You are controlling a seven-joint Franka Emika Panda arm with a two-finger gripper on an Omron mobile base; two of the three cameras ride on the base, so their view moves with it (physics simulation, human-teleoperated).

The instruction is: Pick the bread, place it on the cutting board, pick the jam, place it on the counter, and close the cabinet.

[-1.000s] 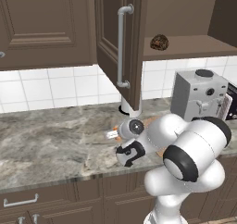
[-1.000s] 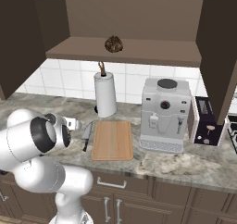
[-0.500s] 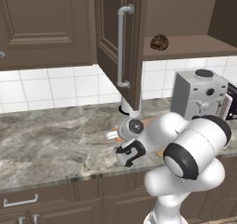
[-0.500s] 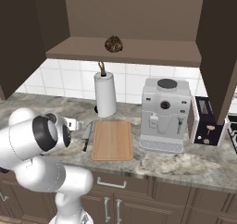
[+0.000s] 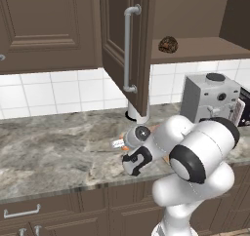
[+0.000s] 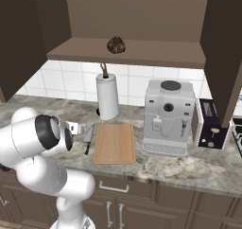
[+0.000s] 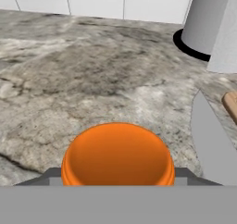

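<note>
Holding jam in end effector above counter.

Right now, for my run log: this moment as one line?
hand: low over counter, holding jam | bread: on cabinet shelf | cutting board: bare | cabinet: open

There are no words, numbers or signs to read on anything here. The coffee machine beside the cutting board has no name on it.

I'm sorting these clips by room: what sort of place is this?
A simulated home kitchen: a marbled counter below a wall cabinet, with a coffee machine and a cutting board.
</note>
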